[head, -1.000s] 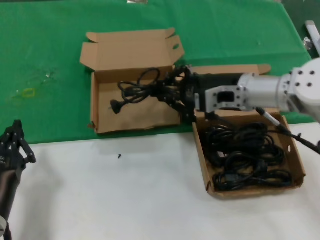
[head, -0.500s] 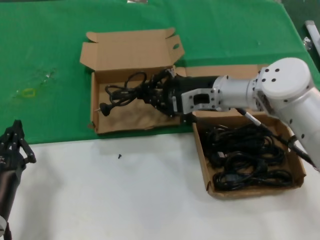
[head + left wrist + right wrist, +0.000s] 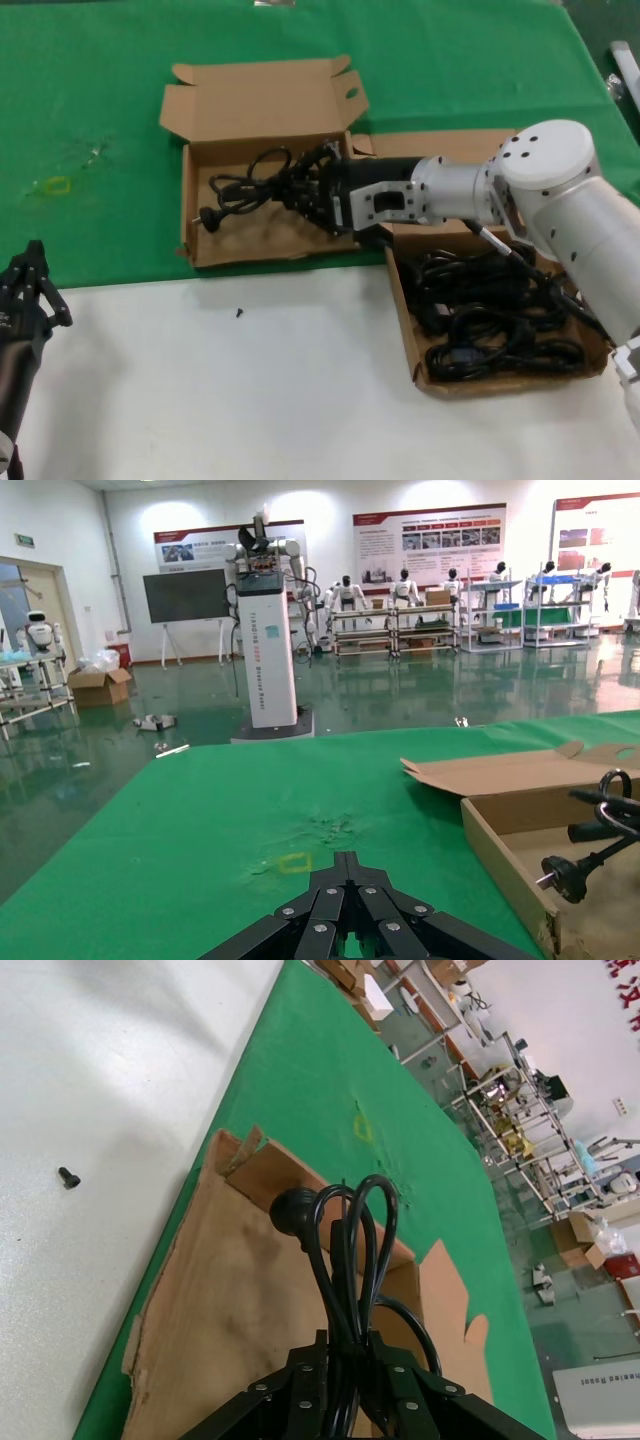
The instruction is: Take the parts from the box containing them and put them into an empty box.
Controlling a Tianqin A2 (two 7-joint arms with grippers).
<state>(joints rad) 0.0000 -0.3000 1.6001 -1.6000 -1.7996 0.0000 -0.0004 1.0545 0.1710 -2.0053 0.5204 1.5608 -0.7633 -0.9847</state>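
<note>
My right gripper (image 3: 303, 190) reaches across the empty box (image 3: 200, 238), shut on one part, a looped black power cord (image 3: 245, 183). Its plug (image 3: 207, 215) hangs just above the box floor near the far-left wall. In the right wrist view the cord (image 3: 345, 1230) runs out from between the jaws of my right gripper (image 3: 350, 1348) over the brown box floor (image 3: 225, 1290). The box containing them (image 3: 598, 330) sits to the right with several more cord bundles (image 3: 490, 315) inside. Parked at the lower left, my left gripper (image 3: 28, 285) is shut and holds nothing (image 3: 347, 860).
A small black screw (image 3: 239, 312) lies on the white table in front of the empty box. That box's lid (image 3: 262, 98) stands open at the back on the green cloth. A faint yellow mark (image 3: 57, 185) shows far left.
My right gripper has carried the cord leftward, from the box's right edge to over its middle. The plug now hangs near the left wall. The left arm has not moved.
</note>
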